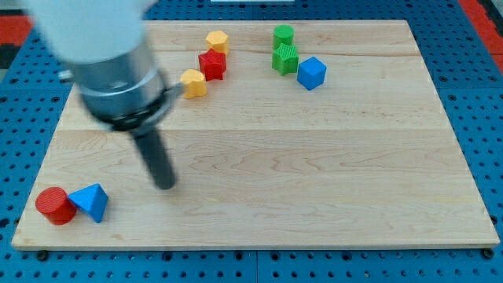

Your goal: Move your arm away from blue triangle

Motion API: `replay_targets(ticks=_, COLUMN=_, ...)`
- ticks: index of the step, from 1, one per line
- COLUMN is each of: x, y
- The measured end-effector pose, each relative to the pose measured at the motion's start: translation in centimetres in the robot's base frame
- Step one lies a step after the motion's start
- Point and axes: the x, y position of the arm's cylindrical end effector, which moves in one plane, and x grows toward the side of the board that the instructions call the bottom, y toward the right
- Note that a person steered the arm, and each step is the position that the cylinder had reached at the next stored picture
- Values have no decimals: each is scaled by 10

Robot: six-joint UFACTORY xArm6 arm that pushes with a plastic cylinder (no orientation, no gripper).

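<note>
Arm: a pale housing and a grey collar come in from the view's top left, blurred, ending in the straight dark rod.
My tip [165,185]: the rod's lower end, over bare wood in the board's lower left part. There is no pincer on this rig, only the rod, so there is no opening or hold to tell.
Blue triangle [90,202]: near the board's lower left corner, at about 8 o'clock from my tip, apart from it with bare wood between them.
Red cylinder [55,206]: at 9 o'clock of the blue triangle, touching it or just beside it (the seam between them is too fine to judge).
Yellow block, lower [193,82]: at about 12 o'clock from my tip, well apart, next to the arm's collar; its shape looks like a heart.
Red block [212,64]: at 1 o'clock of the lower yellow block, just beside it; its outline is notched, the exact shape unclear.
Yellow block, upper [218,41]: at 12 o'clock of the red block, touching or nearly so, close to the board's top edge.
Green cylinder [283,35]: near the top edge, right of centre.
Green block [284,59]: at 6 o'clock of the green cylinder, just beside it, with a ridged surface.
Blue cube [311,73]: at 4 o'clock of the green block, just beside it.
Wooden board [314,173]: pale planks, lying on a blue pegboard [487,118].
</note>
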Motion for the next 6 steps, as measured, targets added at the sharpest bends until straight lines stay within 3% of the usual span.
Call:
replay_targets(ticks=1, x=-23, y=99)
replay_targets(ticks=3, x=-131, y=287)
replay_targets(ticks=4, x=-211, y=280)
replay_targets(ticks=5, x=-233, y=227)
replay_targets(ticks=6, x=-217, y=214)
